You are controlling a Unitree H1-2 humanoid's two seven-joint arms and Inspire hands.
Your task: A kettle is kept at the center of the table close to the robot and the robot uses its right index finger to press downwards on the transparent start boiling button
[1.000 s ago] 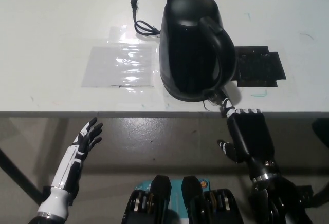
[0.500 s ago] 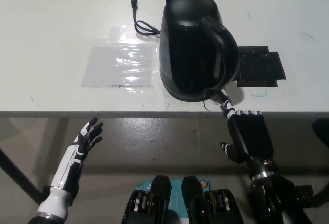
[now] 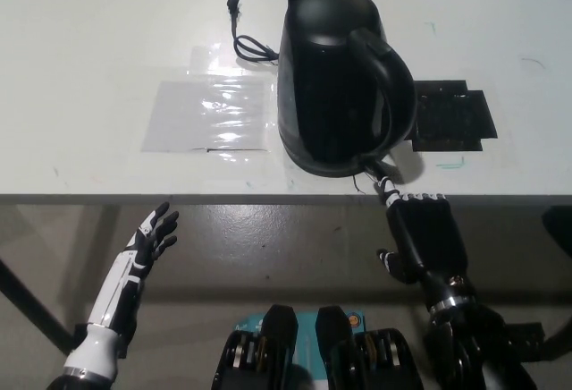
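Observation:
A black kettle (image 3: 338, 77) stands on the white table (image 3: 107, 50), near its front edge, with its handle toward the right. My black right hand (image 3: 420, 233) is just below the table edge, one finger stretched up so that its tip reaches the foot of the handle, where the button is too small to make out. The other fingers are curled in. My white left hand (image 3: 152, 238) rests low at the left, below the table edge, fingers spread and holding nothing.
A black cord with its plug (image 3: 239, 28) lies left of the kettle. A clear plastic sheet (image 3: 210, 113) is taped to the table left of it, and a black mat (image 3: 451, 120) lies to the right.
My right hand has shifted slightly left, its pointing fingertip moving in under the base of the kettle handle. The kettle and my left hand have stayed put.

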